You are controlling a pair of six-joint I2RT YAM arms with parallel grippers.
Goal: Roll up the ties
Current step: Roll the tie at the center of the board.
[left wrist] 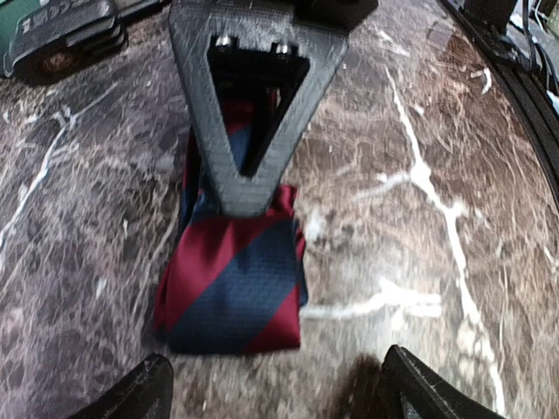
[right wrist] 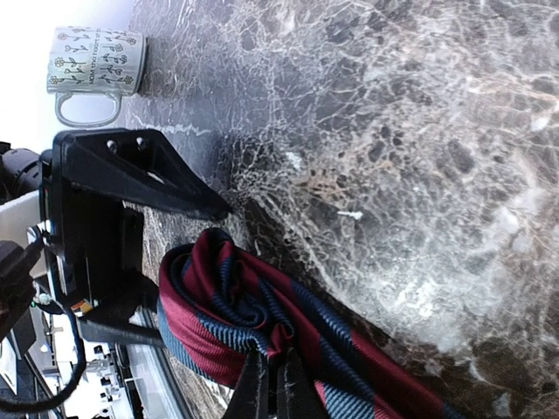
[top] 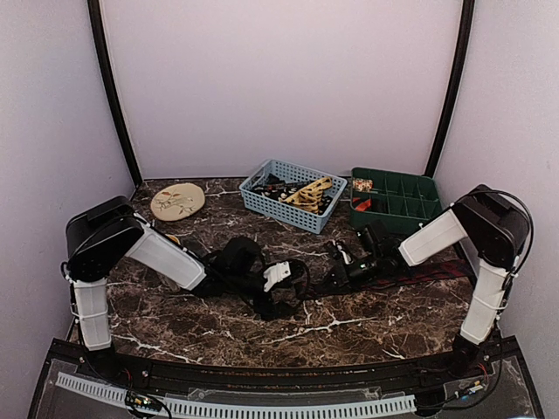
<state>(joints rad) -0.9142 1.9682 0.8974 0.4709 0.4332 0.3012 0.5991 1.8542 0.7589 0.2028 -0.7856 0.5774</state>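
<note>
Striped tie (left wrist: 231, 279), red and navy, lying near the middle of the worktop (top: 349, 327) between the two arms, one end doubled over into a loose first fold. Right end effector (right wrist: 272, 377), jaws closed on the folded cloth, apparently pinning the fold so that it cannot spring apart; left end effector (left wrist: 278, 377), fingers spread wide on either side of the fold and touching nothing, probably placed to take a new hold. Long axis runs across the worktop, folded end toward the left arm, unrolled tail trailing toward the right arm; rolling judged barely begun
</note>
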